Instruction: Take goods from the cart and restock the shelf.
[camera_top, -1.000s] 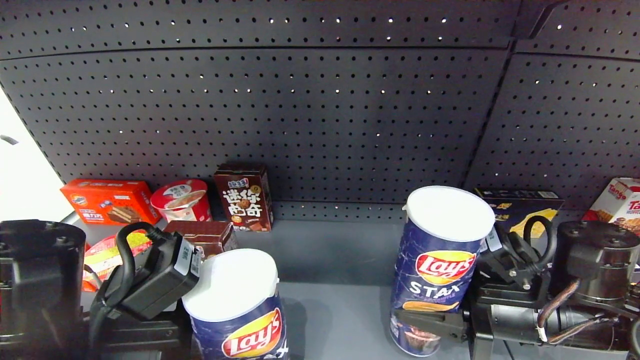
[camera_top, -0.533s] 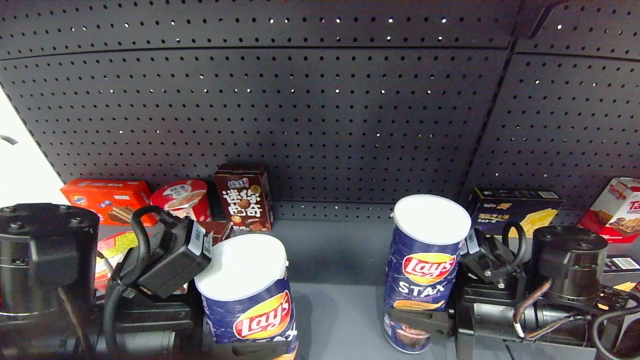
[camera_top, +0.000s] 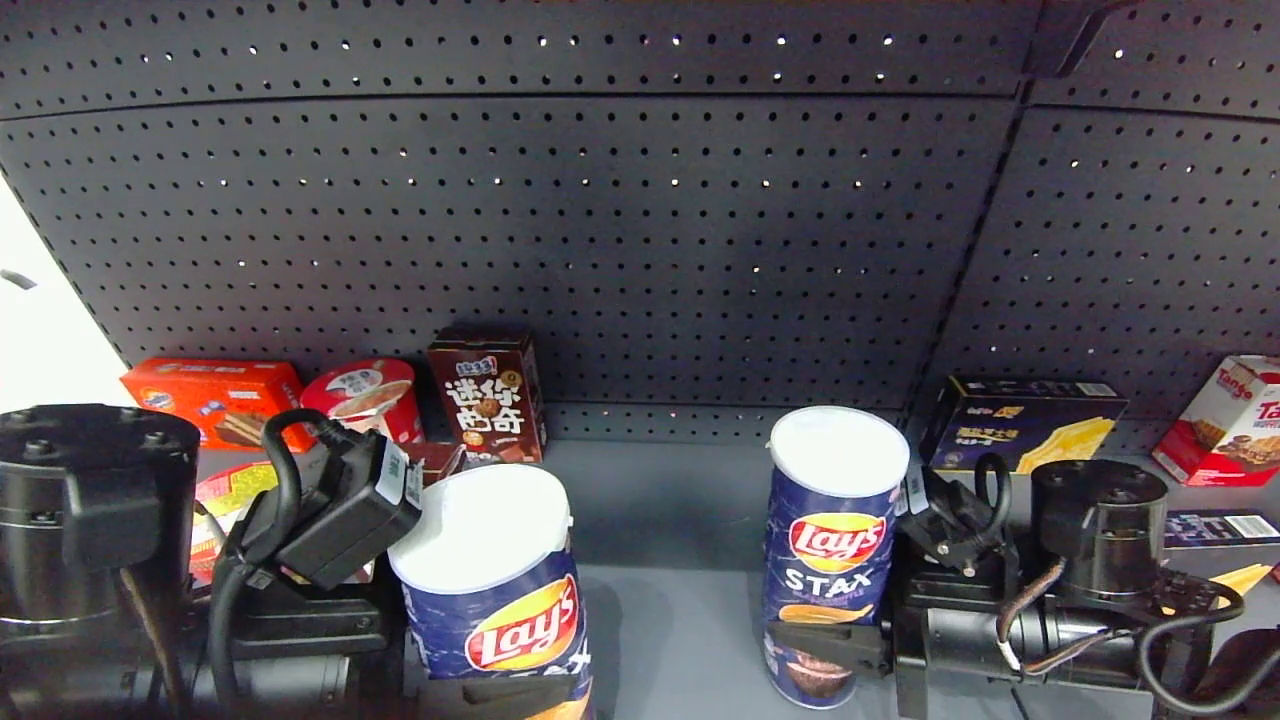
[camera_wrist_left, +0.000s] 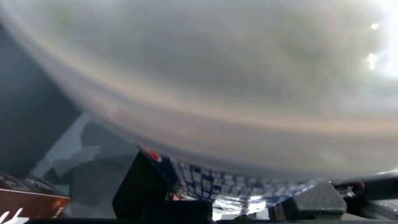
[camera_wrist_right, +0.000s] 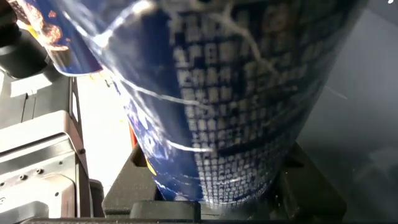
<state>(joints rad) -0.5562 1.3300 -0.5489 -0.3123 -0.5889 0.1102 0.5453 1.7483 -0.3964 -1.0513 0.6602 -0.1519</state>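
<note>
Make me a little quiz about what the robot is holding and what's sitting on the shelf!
1. True or false: the left gripper and the right gripper each hold a blue chip can, the left can and the right can.
2. Which thing stands beside the red cup at the back of the shelf? A) the brown box B) a banana C) a milk bottle
3. Fill in the missing word: both cans have ___ lids.

Key: 1 true; 2 A; 3 white.
</note>
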